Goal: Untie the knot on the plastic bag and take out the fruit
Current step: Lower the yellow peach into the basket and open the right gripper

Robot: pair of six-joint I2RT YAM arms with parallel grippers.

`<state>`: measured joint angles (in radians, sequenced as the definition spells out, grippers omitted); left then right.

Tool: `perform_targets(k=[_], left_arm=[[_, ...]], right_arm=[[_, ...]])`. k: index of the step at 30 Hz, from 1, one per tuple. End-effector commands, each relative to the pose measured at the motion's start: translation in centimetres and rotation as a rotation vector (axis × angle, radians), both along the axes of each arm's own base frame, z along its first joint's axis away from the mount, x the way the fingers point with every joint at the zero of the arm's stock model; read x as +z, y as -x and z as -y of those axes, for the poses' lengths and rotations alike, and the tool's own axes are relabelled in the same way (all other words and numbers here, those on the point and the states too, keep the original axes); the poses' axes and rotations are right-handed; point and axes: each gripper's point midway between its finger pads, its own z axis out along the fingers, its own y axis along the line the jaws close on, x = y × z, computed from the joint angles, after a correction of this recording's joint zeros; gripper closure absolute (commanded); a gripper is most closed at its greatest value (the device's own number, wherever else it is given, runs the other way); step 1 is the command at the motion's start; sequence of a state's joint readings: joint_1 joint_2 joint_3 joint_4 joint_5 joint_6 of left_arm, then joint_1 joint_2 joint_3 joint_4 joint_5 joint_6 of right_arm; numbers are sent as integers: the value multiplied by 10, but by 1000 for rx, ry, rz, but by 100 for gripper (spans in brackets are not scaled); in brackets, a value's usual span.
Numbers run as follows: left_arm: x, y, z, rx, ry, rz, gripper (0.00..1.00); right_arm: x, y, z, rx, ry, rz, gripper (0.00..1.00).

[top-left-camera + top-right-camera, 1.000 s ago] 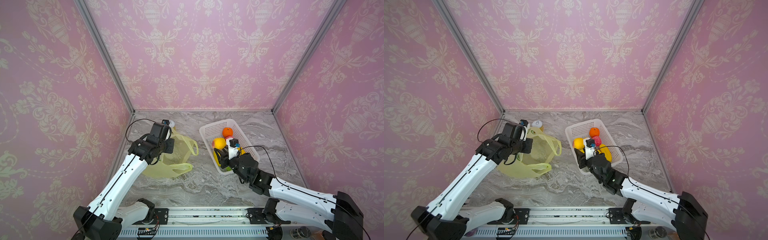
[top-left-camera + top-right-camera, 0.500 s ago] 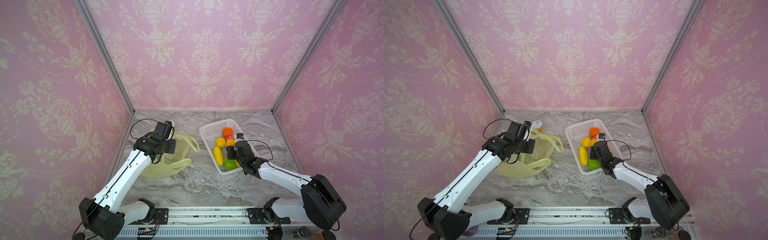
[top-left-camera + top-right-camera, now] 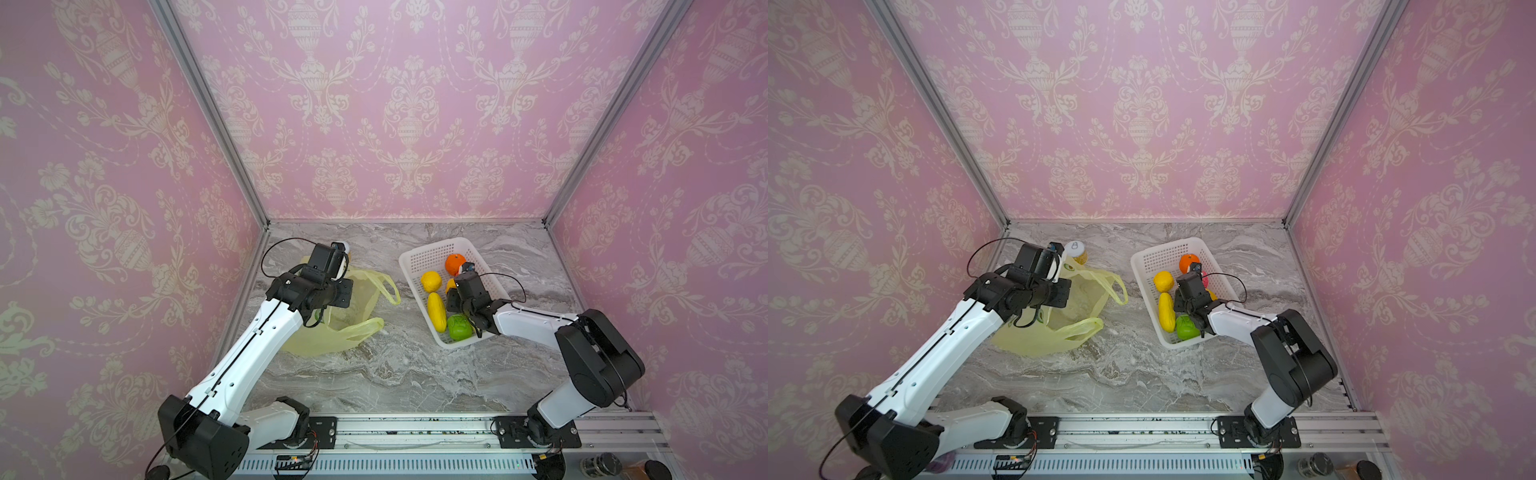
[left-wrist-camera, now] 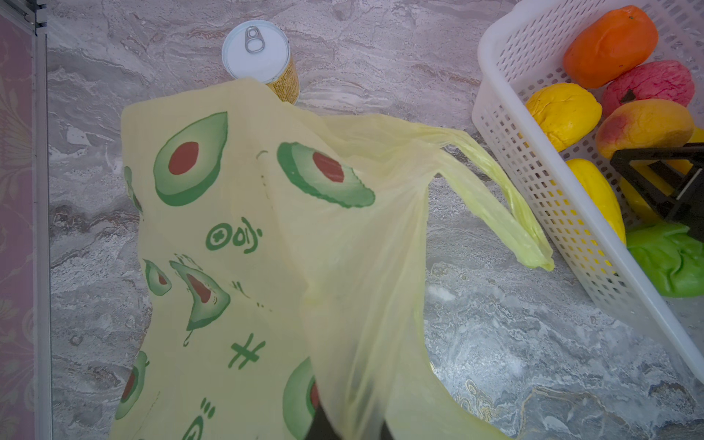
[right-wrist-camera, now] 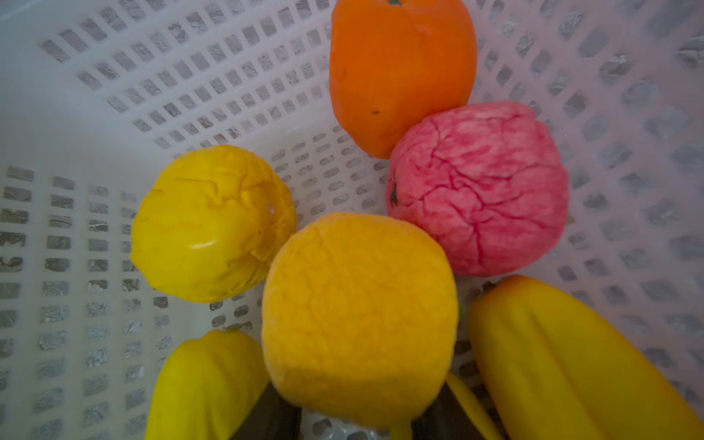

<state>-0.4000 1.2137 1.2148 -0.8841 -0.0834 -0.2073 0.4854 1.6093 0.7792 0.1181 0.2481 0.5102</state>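
The yellow-green plastic bag (image 3: 345, 328) (image 4: 236, 228) with avocado prints sags on the marble floor. Both its handle loops hang loose, and the knot is out of view. My left gripper (image 4: 348, 426) is shut on a fold of the bag's film, above the bag in both top views (image 3: 1054, 293). Several fruit lie in the white basket (image 3: 428, 257): orange (image 5: 400, 68), pink-red (image 5: 476, 186), round yellow (image 5: 213, 224), long yellow (image 3: 436, 306) and green (image 3: 459, 327). My right gripper (image 5: 358, 423) is down in the basket, shut on a round yellow-orange fruit (image 5: 360, 316).
A white-lidded gold can (image 4: 261, 53) (image 3: 1075, 250) stands just behind the bag, near the left wall's metal post. The basket (image 4: 506, 125) sits at an angle to the right of the bag, one handle loop (image 4: 506, 213) reaching almost to its side.
My right arm has folded back and brought its gripper, with the fruit, down into the basket. My left gripper has stayed almost still with the bag.
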Motion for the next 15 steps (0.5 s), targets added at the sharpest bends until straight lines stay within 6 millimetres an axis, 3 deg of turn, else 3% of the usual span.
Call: perform_targets(k=[1, 4, 7, 15], left_arm=[[2, 0, 2, 9, 25, -21, 100], [3, -2, 2, 8, 24, -23, 100], [15, -11, 0, 32, 7, 5, 100], [44, -40, 21, 76, 90, -31, 100]], right_arm=[[1, -3, 0, -11, -13, -9, 55], [11, -2, -1, 0, -28, 19, 34], [25, 0, 0, 9, -36, 50, 19], [71, 16, 15, 2, -33, 149, 3]])
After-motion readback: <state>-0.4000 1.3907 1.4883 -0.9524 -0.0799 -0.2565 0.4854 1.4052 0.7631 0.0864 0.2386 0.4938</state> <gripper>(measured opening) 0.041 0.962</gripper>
